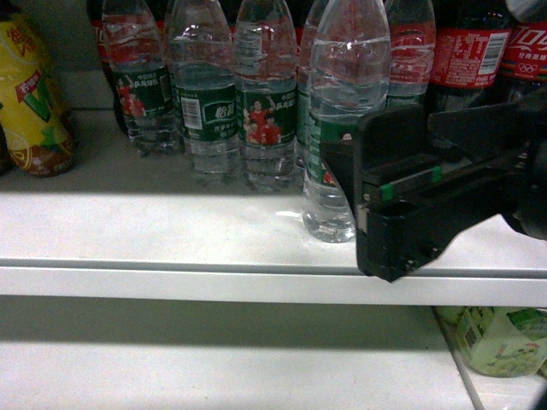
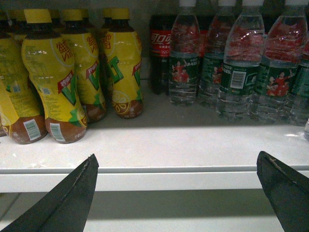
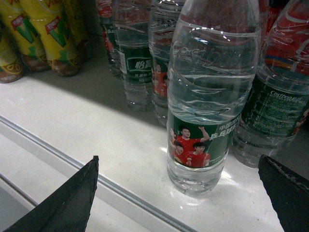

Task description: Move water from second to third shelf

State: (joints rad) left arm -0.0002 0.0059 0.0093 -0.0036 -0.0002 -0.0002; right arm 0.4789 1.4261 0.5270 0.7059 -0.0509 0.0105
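Your water bottle [image 3: 207, 101] stands alone near the shelf [image 1: 171, 231] front edge, ahead of its row.

Behind it, cola bottles [image 1: 466, 51] show red labels; yellow drink bottles [image 2: 53, 82] crowd the left. Its green label shows players in red shirts. Bare shelf lies to its left. Right gripper [image 3: 178, 193] fingers spread wide around it, not touching; left gripper [image 2: 176, 193] also wide, holding nothing.

Water [image 1: 335, 120]: clear ribbed plastic bottle, colourless contents, dark green wrap label with figures in red shirts on the lower body. Stands upright on the white shelf [image 1: 171, 231], forward of the row of like bottles [image 1: 205, 94], near the front edge. Cap out of view.
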